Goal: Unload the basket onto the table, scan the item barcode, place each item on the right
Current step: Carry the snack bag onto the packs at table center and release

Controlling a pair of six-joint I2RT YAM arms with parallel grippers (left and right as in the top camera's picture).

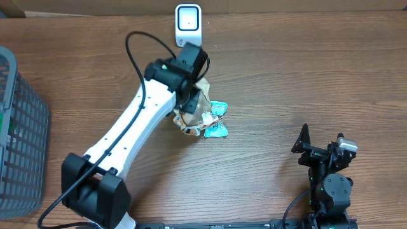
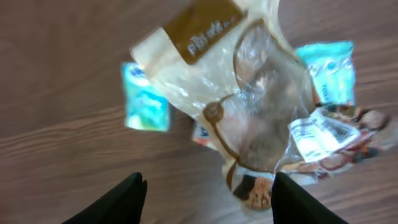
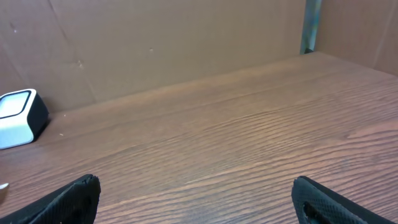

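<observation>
1. The right tool (image 3: 196, 183) is found at the near right of the table (image 1: 286, 76), well apart from every other item. Its jaws are spread wide and nothing is held between them.
2. A grey basket (image 1: 19, 127) is noted at the left edge of the table, well apart from the bag.
3. The left arm (image 1: 137, 127) is seen stretched from the near left corner toward the middle of the table.
4. The left tool (image 2: 206, 180) is positioned above the bag (image 2: 249, 106), pointing down at it. Its jaws are seen apart. Both fingers (image 2: 127, 199) are clear of the film in the wrist view, and no grip on the bag is observed.
5. The bag is recorded lying on the table near the middle, under the left tool. It is a crumpled clear pouch with a brown label (image 2: 202, 31) at one end.
6. A white label (image 2: 320, 134) with dark print is seen at one side of the bag. It is blurred, but barcode-like stripes can be made out.
7. Teal packets (image 2: 145, 99) are noted on either side of the bag. Whether they are touched by it cannot be told.
8. A white scanner (image 1: 188, 24) is found at the far edge of the table, near the bag and not touched by it.
</observation>
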